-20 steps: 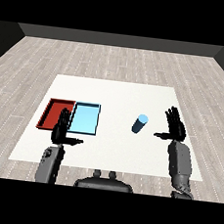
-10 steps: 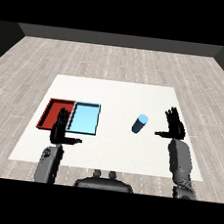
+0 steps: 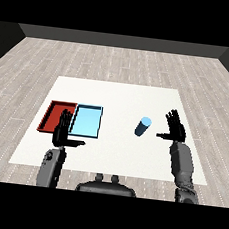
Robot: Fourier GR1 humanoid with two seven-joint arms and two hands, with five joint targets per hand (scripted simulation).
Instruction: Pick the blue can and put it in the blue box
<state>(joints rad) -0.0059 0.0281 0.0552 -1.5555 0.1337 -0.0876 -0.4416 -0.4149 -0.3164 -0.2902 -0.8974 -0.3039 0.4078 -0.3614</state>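
The blue can stands upright on the white table, right of centre. My right hand is raised just right of the can, fingers straight and spread, thumb pointing toward the can, a small gap between them. The light blue tray lies left of centre, holding nothing. My left hand is open with fingers up, in front of the seam between the two trays, overlapping their near edges.
A red tray lies directly left of the blue tray, touching it. Grey wooden floor surrounds the table on all sides.
My right hand has shifted slightly left toward the can. The left hand and the can stay where they were.
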